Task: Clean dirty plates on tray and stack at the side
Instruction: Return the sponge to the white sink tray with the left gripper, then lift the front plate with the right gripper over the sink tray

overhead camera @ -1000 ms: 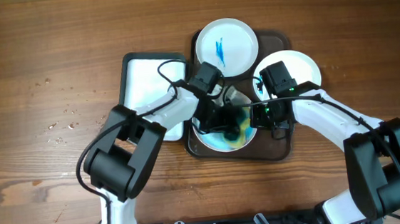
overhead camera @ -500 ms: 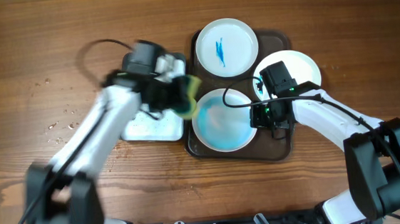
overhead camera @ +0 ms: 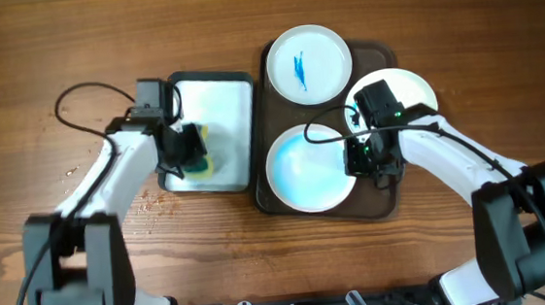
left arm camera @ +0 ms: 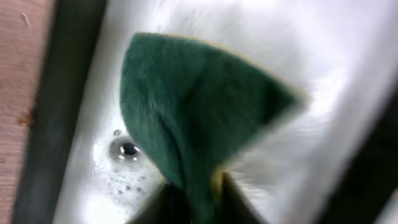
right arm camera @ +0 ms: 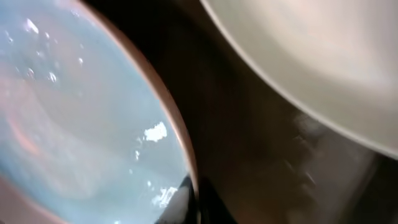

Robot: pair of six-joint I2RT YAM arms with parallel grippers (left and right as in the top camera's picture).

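Three white plates lie on the dark tray. The back plate has a blue smear. The front plate carries a pale blue wet film. The right plate is plain and partly under my right arm. My right gripper is shut on the front plate's right rim, seen in the right wrist view. My left gripper is letting go of the green sponge over the white-lined tub.
The tub's white floor is wet with small bubbles. Water drops spot the bare wood left of the tub. Bare wood-grain tabletop lies right of the tray.
My left gripper carried the sponge off the front plate, leftward, and now lets go of it over the tub. The front plate is uncovered. The right gripper has stayed on its rim.
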